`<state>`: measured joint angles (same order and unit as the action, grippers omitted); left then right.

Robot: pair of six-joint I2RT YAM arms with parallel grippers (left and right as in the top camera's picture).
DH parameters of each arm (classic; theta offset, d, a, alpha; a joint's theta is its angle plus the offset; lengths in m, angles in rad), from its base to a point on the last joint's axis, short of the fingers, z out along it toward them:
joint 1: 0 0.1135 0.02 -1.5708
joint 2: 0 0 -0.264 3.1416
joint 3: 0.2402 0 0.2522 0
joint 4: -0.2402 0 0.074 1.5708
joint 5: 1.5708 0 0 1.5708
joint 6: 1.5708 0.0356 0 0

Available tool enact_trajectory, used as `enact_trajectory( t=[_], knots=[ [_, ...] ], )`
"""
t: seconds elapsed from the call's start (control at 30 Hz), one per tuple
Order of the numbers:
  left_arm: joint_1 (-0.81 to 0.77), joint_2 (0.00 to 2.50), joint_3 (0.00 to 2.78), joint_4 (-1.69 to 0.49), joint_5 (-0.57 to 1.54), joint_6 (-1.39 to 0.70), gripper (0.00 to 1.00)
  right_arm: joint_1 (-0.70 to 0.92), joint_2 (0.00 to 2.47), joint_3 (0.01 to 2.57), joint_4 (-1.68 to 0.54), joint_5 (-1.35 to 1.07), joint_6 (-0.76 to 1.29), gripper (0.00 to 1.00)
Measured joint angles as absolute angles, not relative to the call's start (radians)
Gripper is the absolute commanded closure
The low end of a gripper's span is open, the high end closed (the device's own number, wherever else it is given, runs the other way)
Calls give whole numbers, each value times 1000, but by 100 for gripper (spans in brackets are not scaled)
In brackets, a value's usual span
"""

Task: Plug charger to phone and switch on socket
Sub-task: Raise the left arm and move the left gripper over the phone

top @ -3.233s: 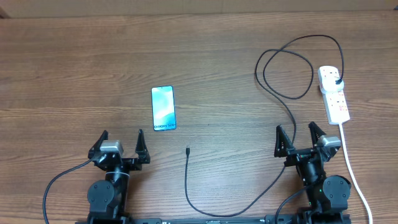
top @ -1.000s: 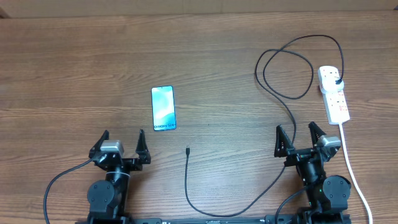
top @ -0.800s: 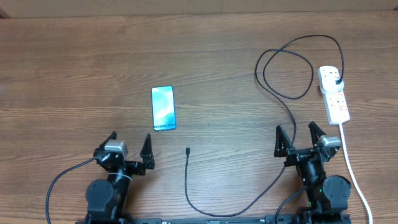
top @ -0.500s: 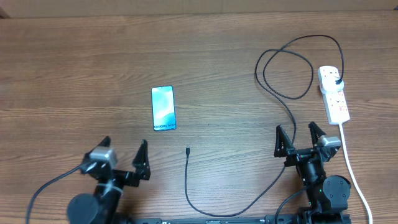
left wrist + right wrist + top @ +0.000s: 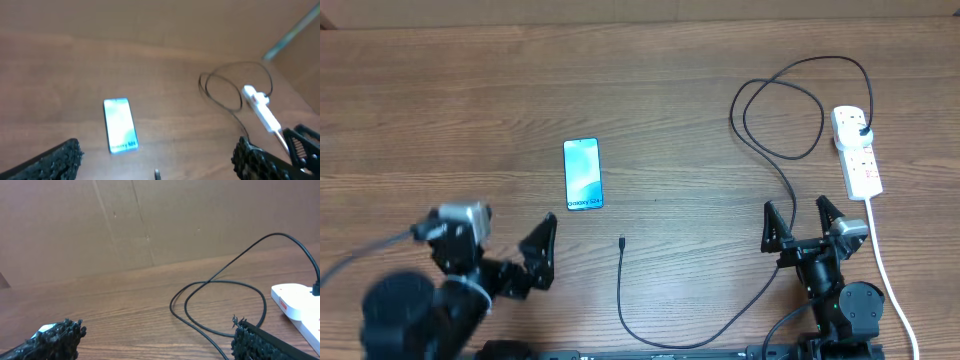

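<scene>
The phone [image 5: 583,175] lies flat with its light-blue screen lit, also in the left wrist view [image 5: 120,125]. The charger [image 5: 620,290] is a thin black cable. Its free connector tip [image 5: 622,241] lies below and right of the phone, and its plug [image 5: 863,128] sits in the white socket [image 5: 857,152]. My left gripper [image 5: 500,235] is raised and blurred, open and empty, below-left of the phone. My right gripper [image 5: 796,208] stands open and empty, left of the socket and below the cable loop [image 5: 220,287].
The socket's thick white cord [image 5: 885,270] runs down the right side past my right arm. A brown cardboard wall [image 5: 150,220] stands behind the table's far edge. The charger cable passes along the front edge between both arm bases.
My left arm has risen and swung left toward the camera, with its jaws still wide. The right arm, phone, cable and socket have not moved.
</scene>
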<state>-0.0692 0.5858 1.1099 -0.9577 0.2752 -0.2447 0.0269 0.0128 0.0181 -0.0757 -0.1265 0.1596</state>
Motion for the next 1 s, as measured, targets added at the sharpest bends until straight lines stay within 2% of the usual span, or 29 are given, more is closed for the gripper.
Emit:
enact_trajectory(
  t=[0.13, 0.27, 0.47, 0.67, 0.73, 0.77, 0.8, 0.83, 1.0],
  knots=[
    [-69, 803, 1325, -1176, 286, -244, 0, 27, 13, 18, -75, -126, 159, 0],
    [-69, 969, 1480, -1303, 290, -237, 0, 27, 13, 18, -76, -127, 159, 0],
    [-69, 1133, 1517, -1418, 290, -237, 0, 27, 13, 18, -76, -127, 159, 0],
    [-69, 1258, 1517, -1444, 297, -241, 1, 27, 13, 18, -76, -127, 159, 0],
    [-69, 1295, 1517, -1444, 298, -248, 39, 27, 13, 18, -75, -126, 160, 0],
    [-69, 1315, 1517, -1445, 299, -252, 68, 27, 13, 18, -76, -126, 159, 0],
    [-69, 1335, 1517, -1446, 300, -252, 92, 27, 13, 18, -76, -127, 160, 0],
    [-69, 1348, 1517, -1449, 300, -253, 96, 27, 13, 18, -76, -127, 159, 0],
    [-69, 1430, 1517, -1469, 301, -262, 96, 27, 13, 18, -76, -126, 159, 0]
  ],
)
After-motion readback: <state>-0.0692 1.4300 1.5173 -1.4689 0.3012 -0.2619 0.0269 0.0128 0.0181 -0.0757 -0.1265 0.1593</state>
